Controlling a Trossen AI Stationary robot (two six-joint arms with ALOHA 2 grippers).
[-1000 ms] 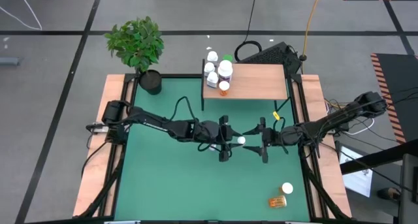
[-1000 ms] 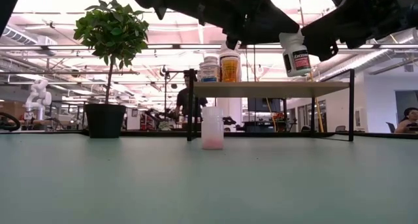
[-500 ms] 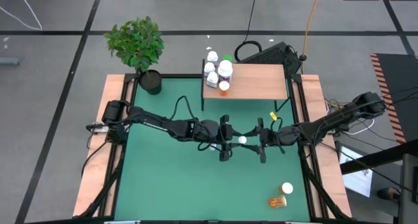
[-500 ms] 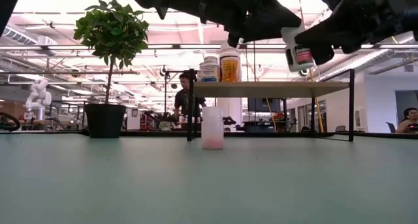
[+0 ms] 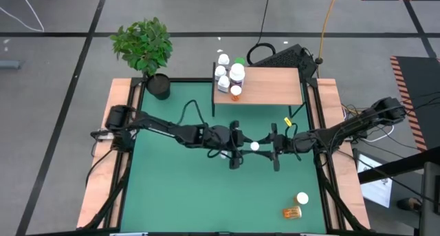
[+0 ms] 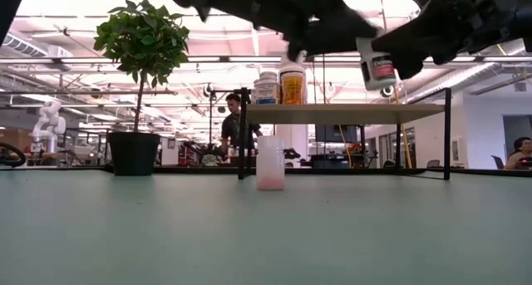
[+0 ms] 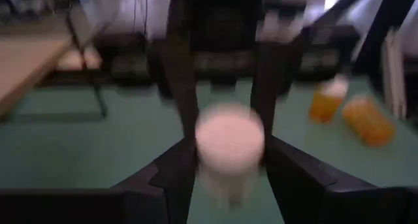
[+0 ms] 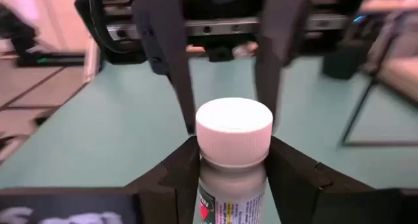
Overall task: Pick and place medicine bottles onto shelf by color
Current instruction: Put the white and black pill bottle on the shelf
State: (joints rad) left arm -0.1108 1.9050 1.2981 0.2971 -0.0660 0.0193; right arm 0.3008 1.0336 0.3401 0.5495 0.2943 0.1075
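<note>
A white medicine bottle (image 5: 254,146) with a white cap and a red-marked label (image 6: 378,66) hangs in the air over the middle of the green mat. My left gripper (image 5: 238,146) and my right gripper (image 5: 273,148) face each other across it, both shut on it. The shelf (image 5: 268,88) stands at the mat's far edge. Several bottles stand on its left end: white ones (image 5: 221,71), a green-capped one (image 5: 239,60) and an amber one (image 5: 236,93). Another white bottle (image 6: 270,162) stands on the mat. My left gripper pinches the white bottle (image 7: 228,145) between its two fingers, coming level from the table's left; blur hides the exact part. The bottle is lifted clear of the mat, cap up. My right gripper pinches the bottle's body just under the cap (image 8: 232,175) between its two fingers (image 8: 183,162), coming level from the table's right. The bottle sits a little tilted, clear of the mat.
A white-capped bottle (image 5: 302,198) stands and an amber bottle (image 5: 292,212) lies on the mat's near right corner. A potted plant (image 5: 157,83) stands at the far left corner. The shelf's right part is bare wood.
My right gripper has drawn its fingers in on the white bottle that my left gripper holds up. The bottle has tipped a little and stays in the air between the two grippers.
</note>
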